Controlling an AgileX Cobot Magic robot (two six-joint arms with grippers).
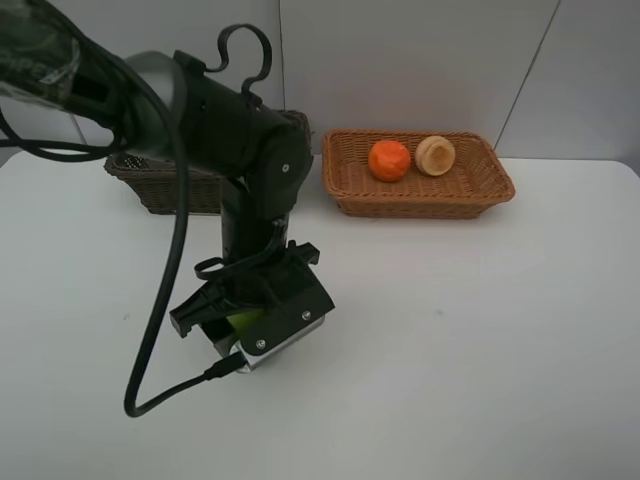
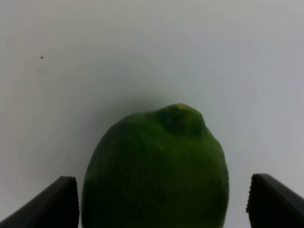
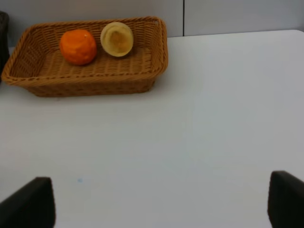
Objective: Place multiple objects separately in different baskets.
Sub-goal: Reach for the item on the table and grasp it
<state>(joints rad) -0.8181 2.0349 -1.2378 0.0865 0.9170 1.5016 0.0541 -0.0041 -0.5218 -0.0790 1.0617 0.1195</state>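
The left gripper (image 1: 232,330) was down at the table (image 1: 480,330), nearest the camera, jaws wide open with the lime (image 2: 154,168) sitting between them. In the left wrist view both fingertips (image 2: 54,202) stood clear of the fruit on either side, so nothing was gripped yet. Main risk, as I judged it: the lime was round and smooth-skinned, so an off-centre close could squirt it out forward or roll it away across the bare tabletop (its stem end pointed away from the wrist camera). A close that landed too high on the curve could also pop it downward out of the grip on lift.

The right gripper (image 3: 161,204) was also spread open and empty, hovering over bare table, well apart from the lime; it did not show in the high view.

Further back, the light tan basket (image 1: 420,195) held an orange (image 1: 389,160) and a pale peach-like fruit (image 1: 435,155), just beside each other. The dark brown basket (image 1: 160,185) sat at the back left, mostly hidden behind the left arm, contents unreadable. Second risk: carrying the lime to the tan basket meant reaching across, and a drop from height could knock the two fruit already there.
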